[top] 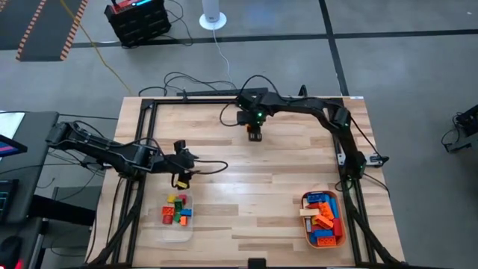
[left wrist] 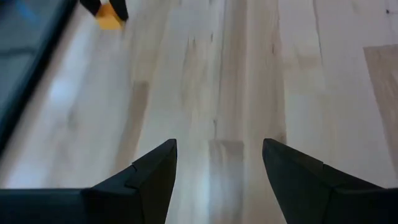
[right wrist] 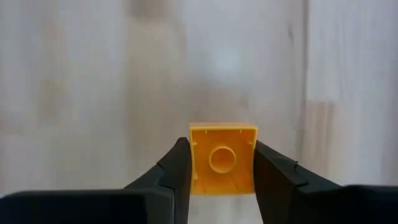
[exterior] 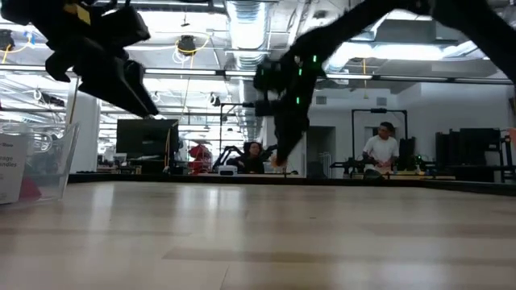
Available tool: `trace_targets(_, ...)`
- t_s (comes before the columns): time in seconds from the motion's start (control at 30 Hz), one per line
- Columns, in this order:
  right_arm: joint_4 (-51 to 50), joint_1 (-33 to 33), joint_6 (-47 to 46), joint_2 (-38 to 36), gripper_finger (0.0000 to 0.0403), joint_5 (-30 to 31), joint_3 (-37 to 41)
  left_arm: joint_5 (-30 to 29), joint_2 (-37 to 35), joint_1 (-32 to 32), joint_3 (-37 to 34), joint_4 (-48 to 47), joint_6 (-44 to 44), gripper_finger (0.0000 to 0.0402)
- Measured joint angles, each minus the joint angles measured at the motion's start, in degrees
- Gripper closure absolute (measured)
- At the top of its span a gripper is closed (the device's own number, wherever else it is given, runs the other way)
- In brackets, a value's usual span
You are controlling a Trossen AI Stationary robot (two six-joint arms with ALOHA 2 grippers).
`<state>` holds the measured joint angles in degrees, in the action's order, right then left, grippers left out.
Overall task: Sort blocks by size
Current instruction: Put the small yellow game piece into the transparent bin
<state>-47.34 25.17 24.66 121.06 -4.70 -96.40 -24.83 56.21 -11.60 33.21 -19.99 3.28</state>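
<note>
Since the right gripper [right wrist: 222,163] pinches a small yellow block [right wrist: 222,158] by its sides, hollow underside facing the cam, we risk a twist or drop in transit.
Left gripper [left wrist: 217,168] hangs wide, empty, near the clear tray [top: 176,232] w/ short blocks [top: 178,210]; long blocks [top: 323,218] fill the orange tray [top: 343,237]. We hold low above the table [top: 246,179], far side – a fall could bounce it off.

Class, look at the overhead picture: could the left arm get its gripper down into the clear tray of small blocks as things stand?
Probably yes. The left gripper hangs open just beyond the clear tray, nothing lies between them, and the right gripper is far off, gripping a yellow block.
</note>
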Motion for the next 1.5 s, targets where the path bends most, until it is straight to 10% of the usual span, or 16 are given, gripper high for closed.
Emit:
trace_targets(0.43, 9.7, -15.9, -10.9, -8.3, 0.0238, -16.0, 0.0, -1.3, 0.0, -0.6, 0.0, 12.1, -28.5, 0.0171)
trace_targets(1.5, 20.0, -23.3, -20.3, -8.1, 0.0232, -16.0, 0.7, -11.4, 14.3, -8.9, 0.0, 38.3, -62.6, 0.0171)
